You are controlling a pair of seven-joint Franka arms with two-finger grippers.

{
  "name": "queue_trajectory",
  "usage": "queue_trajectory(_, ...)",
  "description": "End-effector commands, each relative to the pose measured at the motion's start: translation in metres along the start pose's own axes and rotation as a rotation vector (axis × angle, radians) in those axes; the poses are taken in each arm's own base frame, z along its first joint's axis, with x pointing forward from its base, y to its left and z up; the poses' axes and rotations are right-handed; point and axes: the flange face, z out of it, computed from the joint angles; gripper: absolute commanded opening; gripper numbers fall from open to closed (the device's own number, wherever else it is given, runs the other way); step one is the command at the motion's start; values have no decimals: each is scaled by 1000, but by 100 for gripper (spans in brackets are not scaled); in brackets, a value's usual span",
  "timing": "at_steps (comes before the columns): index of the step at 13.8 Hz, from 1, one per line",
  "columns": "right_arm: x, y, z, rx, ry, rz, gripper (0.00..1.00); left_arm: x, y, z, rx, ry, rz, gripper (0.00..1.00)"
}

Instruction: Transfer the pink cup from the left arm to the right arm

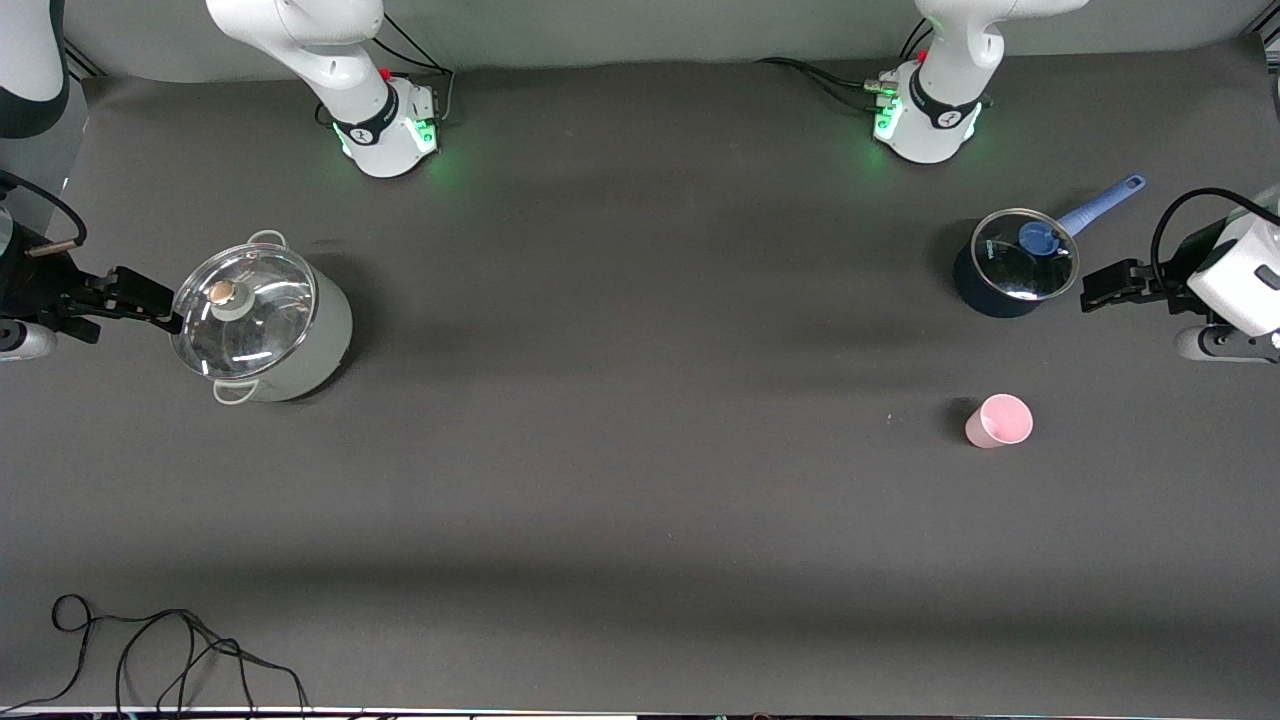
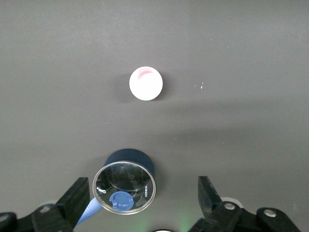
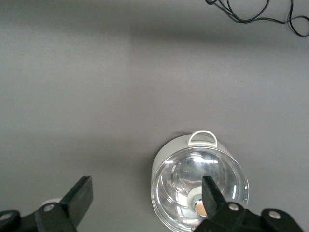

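A: Where does the pink cup (image 1: 999, 421) sit?

B: It stands upright on the dark desk (image 1: 620, 450), toward the left arm's end, untouched. It is well clear of the left gripper (image 1: 1105, 285) and nearer to the front camera than the small dark blue saucepan (image 1: 1005, 290). In the left wrist view the cup (image 2: 146, 83) shows past the saucepan (image 2: 126, 166), with bare desk between the two.

A: And the left gripper's fingers?

B: They (image 2: 77, 200) are spread wide and released, grasping nothing. The gripper hangs just beside the saucepan's glass lid (image 1: 1025, 268), at the side away from the right arm. The saucepan's blue handle (image 1: 1100, 203) points away from the front camera.

A: What of the right gripper (image 1: 135, 297)?

B: It is also released, its fingers (image 3: 79, 195) apart with nothing between them. It waits at the rim of the big pale pot (image 1: 265, 320) at the right arm's end of the desk, close to that pot's glass lid (image 1: 243, 312). In the right wrist view one fingertip lies over the lid (image 3: 200, 186).

A: Anything else on the desk?

B: A loose black cable (image 1: 160, 650) lies at the edge nearest the front camera.
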Motion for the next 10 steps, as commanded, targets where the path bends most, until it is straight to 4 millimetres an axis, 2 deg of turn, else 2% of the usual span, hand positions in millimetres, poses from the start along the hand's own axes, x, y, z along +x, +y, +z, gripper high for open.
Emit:
queue_trajectory(1, -4, 1, -3, -8, -9, 4, 100, 0, -1, -4, 3, 6, -3, 100)
queue_trajectory(7, -4, 1, -5, -7, -6, 12, 100, 3, -3, -5, 2, 35, 5, 100)
queue_trajectory(10, -4, 3, -5, -7, -6, 12, 100, 6, -16, -5, 3, 40, 34, 100)
